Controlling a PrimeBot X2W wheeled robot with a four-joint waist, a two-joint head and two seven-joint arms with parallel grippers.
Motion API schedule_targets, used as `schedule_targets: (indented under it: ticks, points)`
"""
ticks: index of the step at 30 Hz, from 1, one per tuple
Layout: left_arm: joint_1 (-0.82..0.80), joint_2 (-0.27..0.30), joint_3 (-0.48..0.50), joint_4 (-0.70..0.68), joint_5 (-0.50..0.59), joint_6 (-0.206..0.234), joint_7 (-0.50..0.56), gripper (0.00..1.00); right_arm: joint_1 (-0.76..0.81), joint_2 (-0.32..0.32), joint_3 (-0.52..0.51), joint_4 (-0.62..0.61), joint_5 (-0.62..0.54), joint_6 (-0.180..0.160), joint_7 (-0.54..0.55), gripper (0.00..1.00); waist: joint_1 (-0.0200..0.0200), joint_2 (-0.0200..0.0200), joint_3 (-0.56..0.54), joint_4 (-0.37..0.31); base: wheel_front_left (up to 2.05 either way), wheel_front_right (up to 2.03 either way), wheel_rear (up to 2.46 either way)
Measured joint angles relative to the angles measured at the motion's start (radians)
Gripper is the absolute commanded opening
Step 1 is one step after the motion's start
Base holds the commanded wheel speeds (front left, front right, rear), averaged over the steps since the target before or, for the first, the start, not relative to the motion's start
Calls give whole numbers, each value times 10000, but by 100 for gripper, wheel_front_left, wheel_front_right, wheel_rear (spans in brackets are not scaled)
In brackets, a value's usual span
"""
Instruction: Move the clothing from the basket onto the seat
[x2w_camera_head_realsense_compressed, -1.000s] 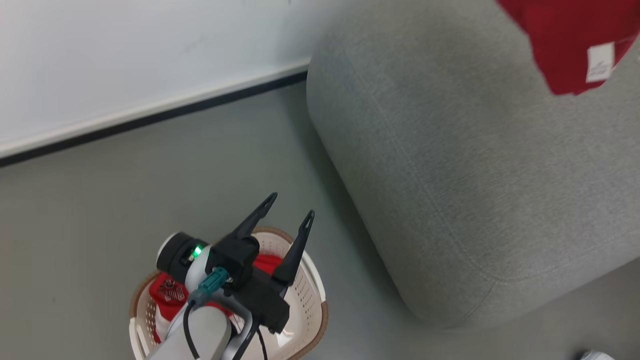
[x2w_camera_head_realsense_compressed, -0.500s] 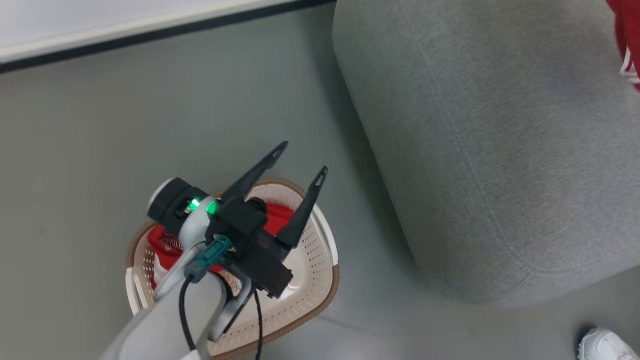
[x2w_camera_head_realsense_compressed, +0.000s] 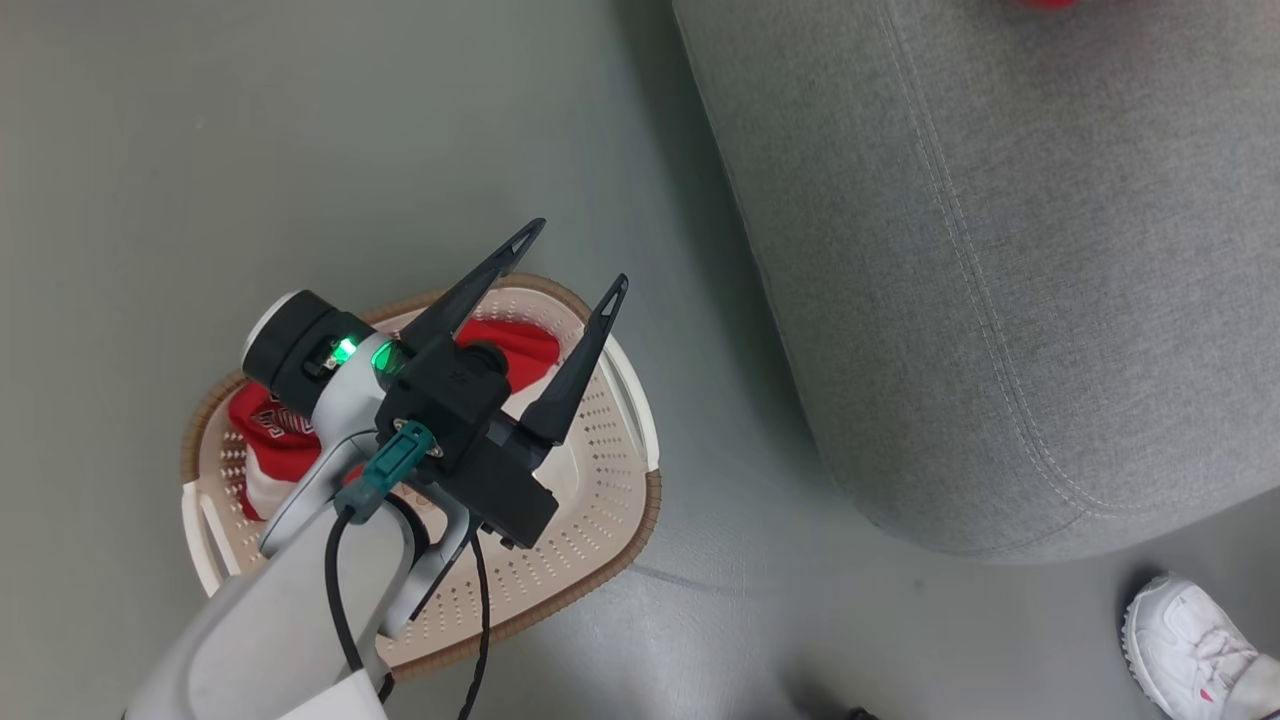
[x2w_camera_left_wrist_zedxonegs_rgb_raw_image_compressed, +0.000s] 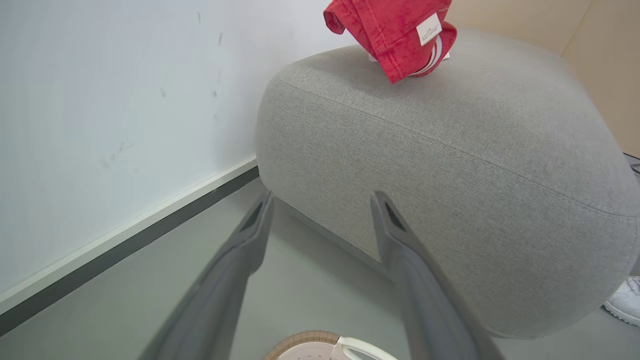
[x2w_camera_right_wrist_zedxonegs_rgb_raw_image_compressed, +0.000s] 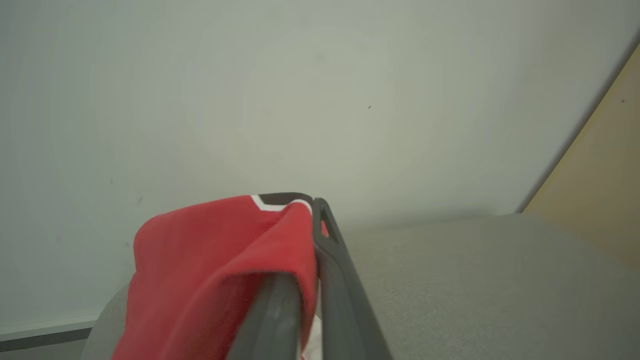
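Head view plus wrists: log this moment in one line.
left gripper: open, above basket | right gripper: shut on red garment, over seat | second garment: in basket

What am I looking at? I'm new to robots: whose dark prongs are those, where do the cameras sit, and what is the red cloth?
It is a two-armed wheeled robot. The head camera looks down: its left gripper, the two dark prongs, hangs open above the basket on the floor, where one red garment lies. Beside it stands the grey seat; a person's white shoe shows at the corner. Each wrist has a camera too. The right wrist's one shows the right gripper shut on a second red garment, over the seat.
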Motion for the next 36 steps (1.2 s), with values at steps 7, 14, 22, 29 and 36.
schedule_targets:
  ticks: [7, 14, 22, 29, 36]
  points:
    - [-28, 69, -61, 2, 173, -6, 136, 100, 1419, 834, -21, 840, 324, -25, -42, 0, -1, -1, 345, -191, 0, 0, 0]
    - [-24, 71, -92, 117, 184, -82, 173, 100, 2244, 991, -61, 918, 303, 31, -42, 66, -2, -1, 293, -207, 0, 0, 0]
    - [426, 25, -40, 449, 36, 10, -115, 100, 3196, 999, -130, 341, -69, 56, -67, 100, -3, -2, -51, -331, 0, 0, 0]
    - [828, -192, 148, 861, -362, 138, -564, 100, 4419, 1020, -132, -408, -535, -38, -67, 100, -4, -2, -636, -370, 0, 0, 0]
    - [1241, -422, 435, 1300, -667, 322, -1106, 100, 5251, 1246, -207, -1210, -700, -42, -67, 100, -4, -3, -1416, -281, 0, 0, 0]
